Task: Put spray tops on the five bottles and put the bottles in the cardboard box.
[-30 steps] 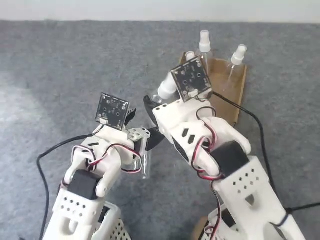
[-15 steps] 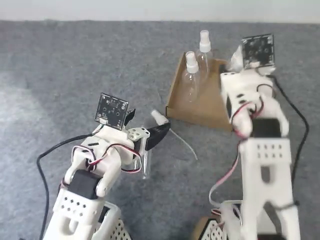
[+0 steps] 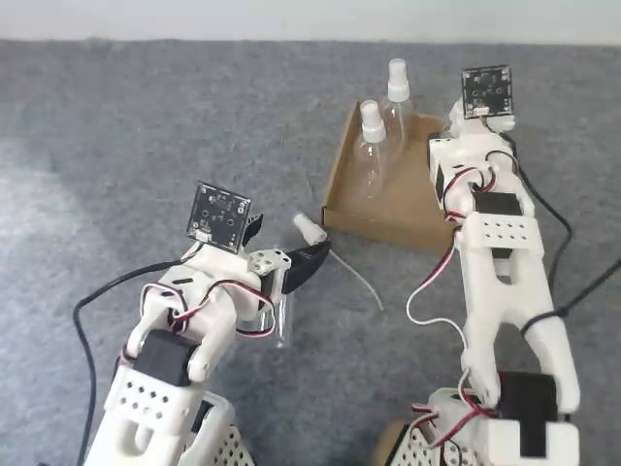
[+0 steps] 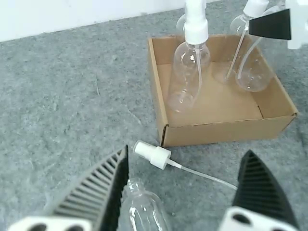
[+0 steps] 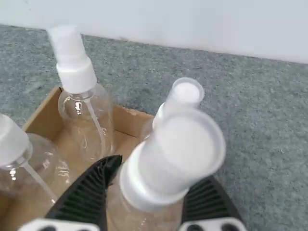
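Note:
The cardboard box [image 3: 336,173] stands at the far right of the carpet. Two capped bottles [image 3: 372,146] [image 3: 396,92] stand in its left part. My right gripper [image 5: 159,173] hangs over the box's right side, shut on a capped bottle [image 5: 166,159]; another white top [image 5: 185,94] rises just behind it. A loose spray top [image 3: 310,230] with its long tube lies on the carpet in front of the box. My left gripper [image 4: 186,156] is open just in front of it, and a topless clear bottle [image 4: 147,211] lies by one finger.
Grey carpet covers the table [image 3: 116,126], with free room on the left and far side. White perforated bases [image 3: 223,437] stand at the near edge. Cables [image 3: 87,311] trail beside each arm.
My right arm swung from beside the left gripper over to the box's right side. The capped bottle it carried is still in its grip. The left arm has kept still.

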Robot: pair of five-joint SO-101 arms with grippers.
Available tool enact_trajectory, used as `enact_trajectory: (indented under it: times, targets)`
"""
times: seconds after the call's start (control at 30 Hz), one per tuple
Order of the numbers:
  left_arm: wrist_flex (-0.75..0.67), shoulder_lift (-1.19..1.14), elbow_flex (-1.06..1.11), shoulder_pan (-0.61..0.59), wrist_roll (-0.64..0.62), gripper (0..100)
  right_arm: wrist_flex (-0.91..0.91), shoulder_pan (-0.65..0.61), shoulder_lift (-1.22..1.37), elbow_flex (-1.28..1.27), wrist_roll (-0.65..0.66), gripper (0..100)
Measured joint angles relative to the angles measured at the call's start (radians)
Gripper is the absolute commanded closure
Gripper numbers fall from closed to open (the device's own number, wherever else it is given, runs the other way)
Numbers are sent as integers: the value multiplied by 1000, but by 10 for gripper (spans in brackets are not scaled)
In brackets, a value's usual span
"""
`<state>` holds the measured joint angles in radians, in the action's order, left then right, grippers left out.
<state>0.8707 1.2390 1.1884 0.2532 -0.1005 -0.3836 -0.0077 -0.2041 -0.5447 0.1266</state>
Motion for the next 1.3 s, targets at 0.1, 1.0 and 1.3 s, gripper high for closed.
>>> enact_trajectory:
  times: [0.1,1.0,1.3]
  targets:
    - [0,0,0,0,0,662,41,2,37,0,0,993]
    - [0,0,0,-6,0,662,238,-23,75,-123,-37,993]
    - [0,0,0,-6,0,662,242,-28,127,-123,-37,993]
